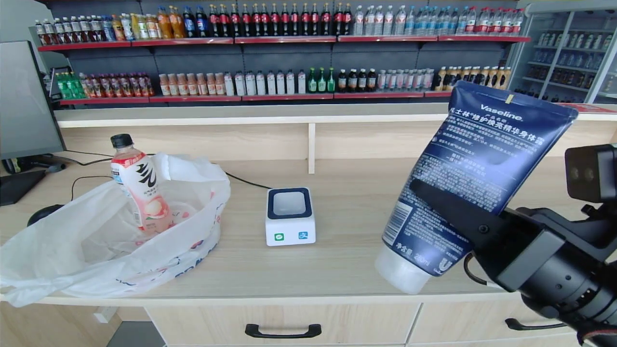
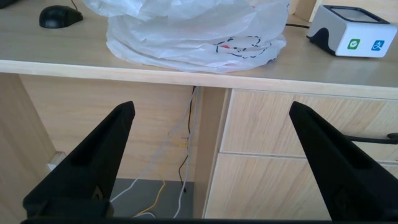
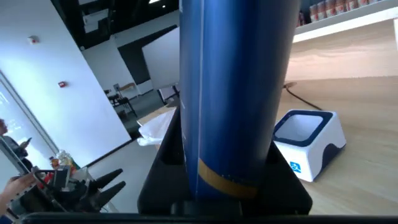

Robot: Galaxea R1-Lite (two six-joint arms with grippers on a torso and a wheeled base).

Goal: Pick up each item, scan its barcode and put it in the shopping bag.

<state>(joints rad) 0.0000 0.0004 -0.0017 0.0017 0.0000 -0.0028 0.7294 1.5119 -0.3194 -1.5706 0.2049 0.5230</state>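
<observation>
R gripper (image 1: 436, 198) is clamped on the blue lotion tube (image 1: 487, 144), jaws pinching its lower body. I see the tube held up in the air, tilted, pale cap (image 1: 402, 274) lowest, over the counter's (image 1: 347, 193) front edge and to the right of the scanner (image 1: 290, 217). Its barcode panel faces my head cam.

L gripper (image 2: 211, 162) sits in front of the cabinet, just above the counter top's height, jaws spread wide w/ nothing between them.

The shopping bag (image 1: 96, 241) lies open on the counter, left of the scanner and apart from it. A peach drink bottle (image 1: 140, 185) stands inside it, leaning a bit. A black mouse (image 1: 43, 212) sits just beyond the bag.
</observation>
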